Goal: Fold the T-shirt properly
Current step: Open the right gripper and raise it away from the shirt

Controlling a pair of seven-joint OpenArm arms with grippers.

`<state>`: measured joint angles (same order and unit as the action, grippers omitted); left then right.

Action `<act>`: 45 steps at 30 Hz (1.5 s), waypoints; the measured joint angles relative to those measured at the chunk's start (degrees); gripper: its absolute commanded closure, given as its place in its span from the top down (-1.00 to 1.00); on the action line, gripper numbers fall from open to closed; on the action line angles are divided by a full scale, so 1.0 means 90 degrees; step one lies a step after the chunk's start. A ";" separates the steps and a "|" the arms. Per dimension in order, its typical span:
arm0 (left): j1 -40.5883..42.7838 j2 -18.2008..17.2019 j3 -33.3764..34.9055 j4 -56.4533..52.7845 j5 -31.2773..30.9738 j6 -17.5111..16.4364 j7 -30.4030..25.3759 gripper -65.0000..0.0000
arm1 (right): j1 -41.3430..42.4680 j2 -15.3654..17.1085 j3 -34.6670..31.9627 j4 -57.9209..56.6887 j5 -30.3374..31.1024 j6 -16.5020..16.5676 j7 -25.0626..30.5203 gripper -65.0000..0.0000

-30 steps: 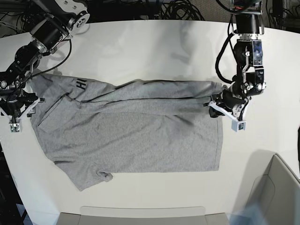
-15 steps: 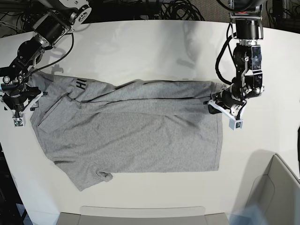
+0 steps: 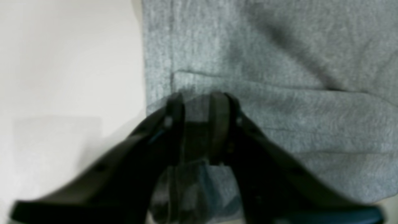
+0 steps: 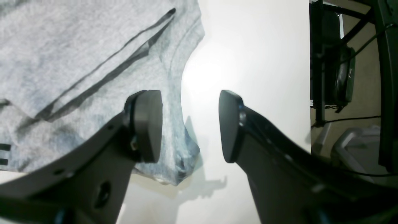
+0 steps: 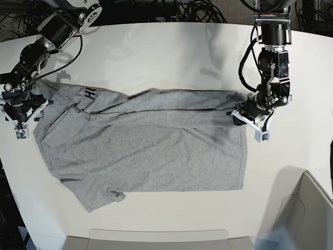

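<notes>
With one long edge of the T-shirt [image 5: 151,140] folded over on the white counter [image 5: 166,57], my left gripper [image 3: 197,107] is still closing on its hem corner, my right gripper [image 4: 189,124] gapes empty beside the sleeve, and most folds seem left.

Black block lettering runs sideways on the grey T-shirt [image 5: 140,140] near the table's [image 5: 156,52] far left edge, where a fold cuts it short. Only the first letters show in the base view, possibly "HI"; the rest lies hidden under the fold. No other text, label or number is readable in any of the views.
</notes>
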<state>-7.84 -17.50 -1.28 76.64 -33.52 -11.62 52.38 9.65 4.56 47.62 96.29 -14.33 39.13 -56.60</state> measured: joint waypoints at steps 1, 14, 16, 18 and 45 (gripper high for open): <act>0.0002 0.0000 0.0000 -0.0007 0.0012 -0.0002 -0.0002 -1.00 | 0.0000 0.0000 0.0000 -0.0002 0.0000 0.0000 0.0000 -0.10; 0.0005 -0.0002 -0.0148 0.0585 -0.0024 0.0044 0.0124 -1.00 | 0.0000 -0.0002 0.0000 -0.0002 0.0000 -0.0002 0.0000 -0.10; 0.0005 0.0036 -0.0442 0.0595 -0.0036 0.0032 0.0121 -1.00 | 0.0000 0.0000 0.0002 -0.0002 0.0000 0.0000 0.0000 -0.10; -0.0046 -0.0005 -0.0546 0.0559 0.0010 0.0049 0.0121 -1.00 | 0.0000 0.0000 0.0002 -0.0002 -0.0002 0.0000 -0.0002 -0.10; 0.0483 -0.0032 -0.0573 0.1489 -0.0002 0.0024 0.0146 -0.64 | -0.0034 0.0578 0.1977 0.0124 0.0736 0.0000 -0.1889 -0.10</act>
<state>-3.49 -17.78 -6.44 90.04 -33.54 -11.40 53.69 9.34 9.76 65.41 97.41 -7.70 39.13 -73.60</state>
